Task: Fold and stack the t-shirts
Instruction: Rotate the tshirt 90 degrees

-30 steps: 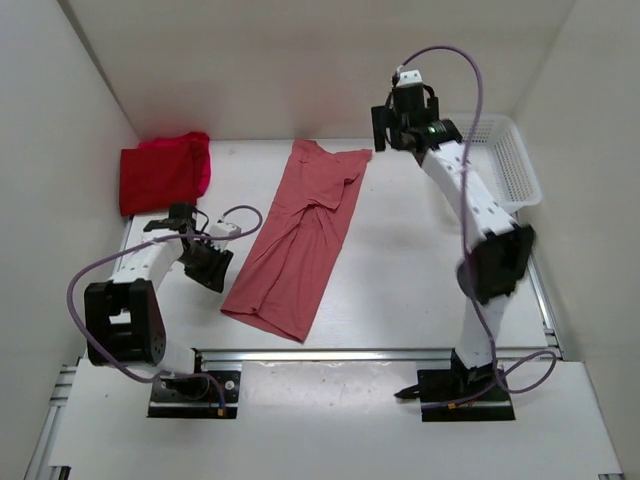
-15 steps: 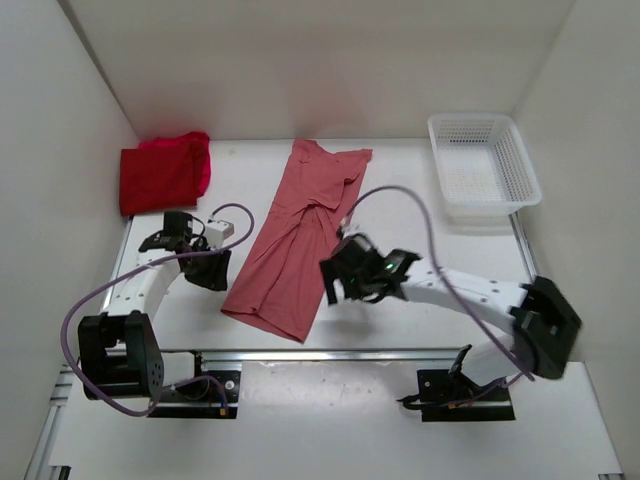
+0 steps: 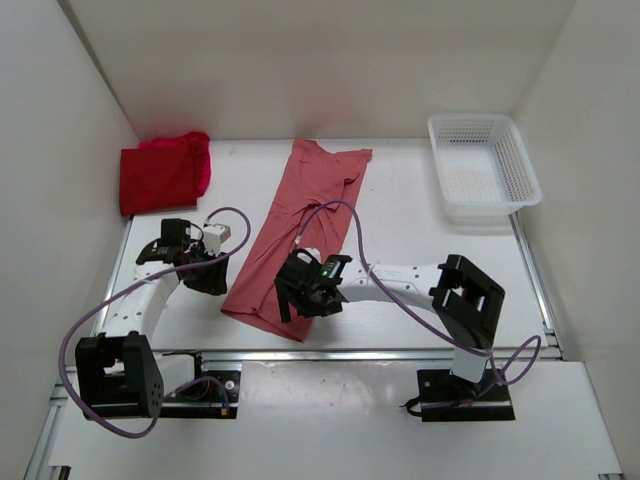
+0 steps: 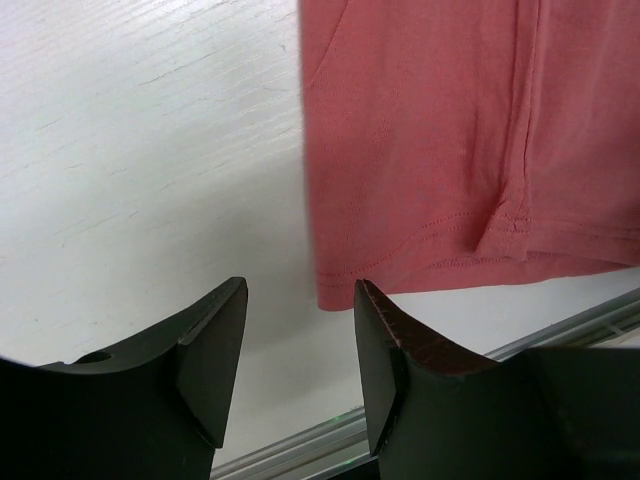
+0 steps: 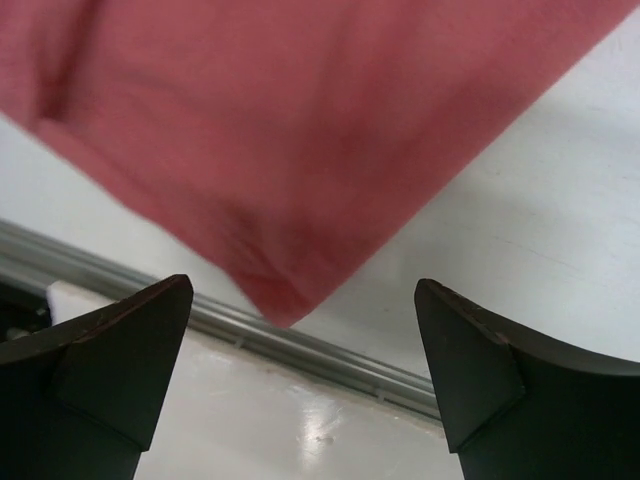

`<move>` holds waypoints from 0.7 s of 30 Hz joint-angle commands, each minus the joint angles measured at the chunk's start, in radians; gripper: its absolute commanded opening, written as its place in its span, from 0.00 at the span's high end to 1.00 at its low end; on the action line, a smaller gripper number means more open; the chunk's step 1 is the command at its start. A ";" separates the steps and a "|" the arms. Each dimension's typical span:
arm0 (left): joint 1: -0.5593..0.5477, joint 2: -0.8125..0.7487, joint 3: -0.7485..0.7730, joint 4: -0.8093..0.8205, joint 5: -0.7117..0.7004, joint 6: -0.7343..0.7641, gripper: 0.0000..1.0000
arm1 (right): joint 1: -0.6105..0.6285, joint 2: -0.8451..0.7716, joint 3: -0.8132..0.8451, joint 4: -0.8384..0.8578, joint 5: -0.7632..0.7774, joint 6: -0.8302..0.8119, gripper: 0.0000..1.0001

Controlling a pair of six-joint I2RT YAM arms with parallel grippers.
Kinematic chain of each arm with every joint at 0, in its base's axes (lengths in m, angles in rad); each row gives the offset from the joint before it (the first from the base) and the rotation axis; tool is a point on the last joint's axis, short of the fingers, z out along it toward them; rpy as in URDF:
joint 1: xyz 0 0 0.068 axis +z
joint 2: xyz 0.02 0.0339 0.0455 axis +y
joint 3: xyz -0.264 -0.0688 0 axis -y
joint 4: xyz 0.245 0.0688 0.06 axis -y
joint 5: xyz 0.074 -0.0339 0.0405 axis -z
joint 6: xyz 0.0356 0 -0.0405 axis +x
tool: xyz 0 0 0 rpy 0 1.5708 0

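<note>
White, slightly grainy tabletop (image 3: 420, 230), plain white walls all round. From my end the salmon pink t-shirt (image 3: 300, 235) lies lengthwise mid-table, with the red t-shirts (image 3: 160, 172) piled far left. The left gripper (image 4: 300, 330) is partly open and empty beside the near hem corner. The right gripper (image 5: 302, 288) is spread wide over the other corner, gripping nothing.

The left gripper (image 4: 300, 292) and right gripper (image 5: 302, 288) are showing matte black, wedge-shaped fingers (image 4: 205, 355) with rounded edges. Behind each pincer, white link shells (image 3: 400, 275) are alternating with boxy black joint housings (image 3: 468, 300), and a purple cable (image 3: 338, 203) is looping from each wrist back towards a black base plate (image 3: 466, 392).
</note>
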 commanded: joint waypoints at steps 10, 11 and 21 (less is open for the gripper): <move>0.000 0.003 0.013 0.009 0.003 -0.003 0.43 | -0.034 0.072 -0.062 0.035 -0.157 0.050 0.67; -0.002 0.009 0.013 0.006 0.000 0.003 0.43 | -0.048 0.060 -0.094 0.058 -0.160 0.058 0.79; -0.077 0.040 0.059 -0.023 0.072 0.045 0.40 | -0.196 -0.199 -0.388 0.076 -0.127 0.087 1.00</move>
